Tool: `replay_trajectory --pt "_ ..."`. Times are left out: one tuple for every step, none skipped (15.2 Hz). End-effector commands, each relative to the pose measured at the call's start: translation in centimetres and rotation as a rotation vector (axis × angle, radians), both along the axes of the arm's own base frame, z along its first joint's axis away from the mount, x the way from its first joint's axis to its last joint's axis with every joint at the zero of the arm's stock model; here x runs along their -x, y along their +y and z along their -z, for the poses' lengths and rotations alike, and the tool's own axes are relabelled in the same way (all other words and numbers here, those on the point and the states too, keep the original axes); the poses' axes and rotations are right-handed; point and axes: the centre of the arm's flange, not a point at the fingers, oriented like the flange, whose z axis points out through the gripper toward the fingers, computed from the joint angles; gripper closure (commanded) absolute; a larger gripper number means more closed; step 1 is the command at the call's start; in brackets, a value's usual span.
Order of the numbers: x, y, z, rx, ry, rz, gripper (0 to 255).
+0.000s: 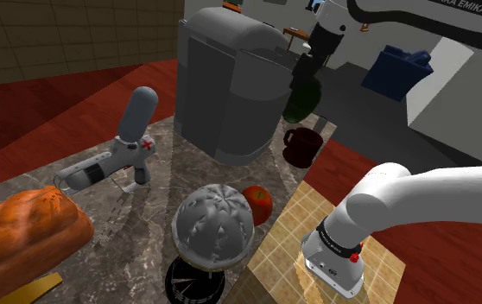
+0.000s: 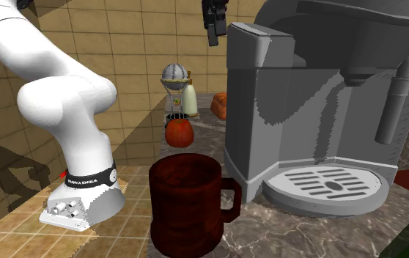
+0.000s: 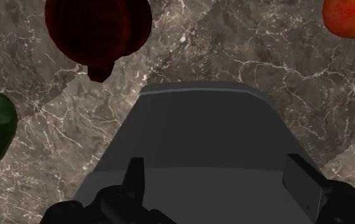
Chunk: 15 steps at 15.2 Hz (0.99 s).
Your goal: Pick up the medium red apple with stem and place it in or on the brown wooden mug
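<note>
The red apple (image 1: 257,203) with a stem lies on the marble counter beside a grey ribbed dome; it also shows as the apple (image 2: 179,132) and the apple (image 3: 351,18). The dark brown mug (image 1: 304,145) stands upright near the coffee machine's base, close up as the mug (image 2: 188,205) and seen from above as the mug (image 3: 97,28). My gripper (image 1: 304,73) hangs high above the coffee machine, well above both apple and mug. In the wrist view my gripper (image 3: 219,184) is open, its fingers apart with nothing between them. The gripper (image 2: 212,28) sits at the top edge.
A big grey coffee machine (image 1: 231,86) stands directly under the hand. A dark green object (image 1: 300,104) sits beside the mug. A grey ribbed dome on a black base (image 1: 213,226), a grey-white hand tool (image 1: 118,155) and a bread loaf (image 1: 23,233) occupy the counter.
</note>
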Motion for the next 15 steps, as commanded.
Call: replay_trajectory --pt "0.0 0.0 0.0 0.000 0.000 0.000 0" --pt "0.8 0.7 0.8 -0.006 -0.003 0.011 0" --pt "1.5 1.4 1.6 -0.011 -0.005 0.023 0" --pt "2.3 2.1 2.4 -0.017 -0.008 0.034 0" --pt "3.0 2.9 3.1 -0.023 -0.010 0.045 0" --pt "3.7 3.6 3.9 -0.028 -0.013 0.056 0" --pt "4.4 4.4 4.7 -0.034 -0.016 0.068 0" --pt "5.1 5.2 5.5 -0.039 -0.018 0.079 0" --pt "5.8 6.0 6.3 -0.045 -0.021 0.090 0" --pt "6.5 6.8 7.0 -0.051 -0.024 0.101 0" --pt "7.1 7.6 7.8 -0.056 -0.026 0.113 0" --pt "7.8 8.4 8.6 -0.062 -0.029 0.124 0" --pt "8.4 9.2 9.3 -0.068 -0.031 0.135 0" --pt "9.1 10.1 10.1 -0.073 -0.034 0.147 0" --pt "9.7 10.9 10.8 -0.079 -0.037 0.158 0"
